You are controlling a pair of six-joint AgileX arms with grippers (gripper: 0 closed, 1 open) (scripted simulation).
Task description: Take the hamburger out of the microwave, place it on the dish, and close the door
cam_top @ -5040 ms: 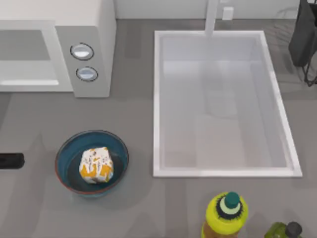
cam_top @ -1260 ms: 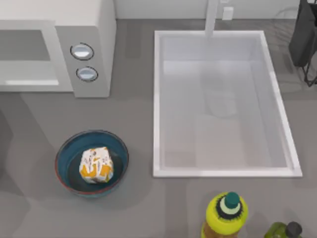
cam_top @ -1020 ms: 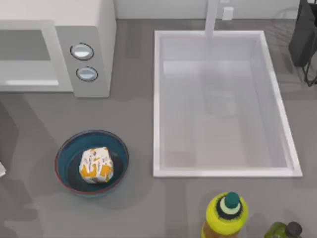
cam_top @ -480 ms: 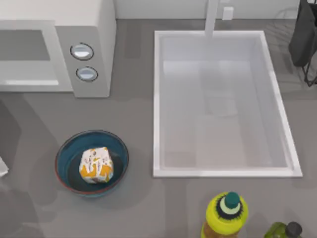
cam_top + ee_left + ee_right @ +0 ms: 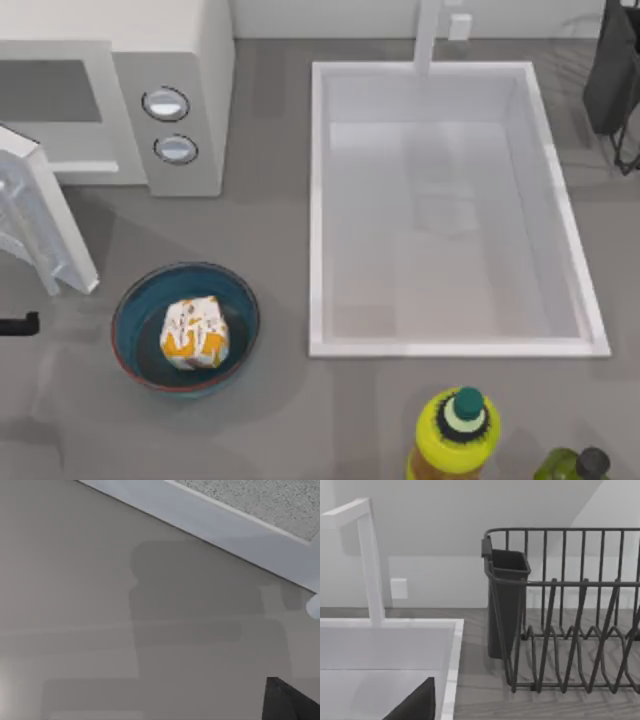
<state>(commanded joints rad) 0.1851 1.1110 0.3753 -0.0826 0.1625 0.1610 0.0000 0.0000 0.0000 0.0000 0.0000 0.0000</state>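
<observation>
The hamburger [image 5: 195,333], wrapped in white and orange paper, lies inside the blue dish [image 5: 137,300] on the counter in front of the microwave [image 5: 180,60]. The white door [image 5: 55,225] stands part-way open, angled out from the microwave's left front. Its frame and mesh window run across the left wrist view as the door [image 5: 240,525]. A dark part of my left gripper [image 5: 18,323] shows at the table's left edge, just below the door's free end and left of the dish. A dark part of my right gripper [image 5: 415,705] shows only at the bottom of the right wrist view.
A large white sink [image 5: 315,200] with a faucet [image 5: 428,35] takes up the middle and right. A black dish rack [image 5: 615,70] stands at the far right. A yellow bottle [image 5: 458,430] and an olive bottle [image 5: 575,465] stand at the front.
The door has swung in from the left edge toward the microwave. My left gripper has come back into sight at the left edge. Hamburger and dish have not moved.
</observation>
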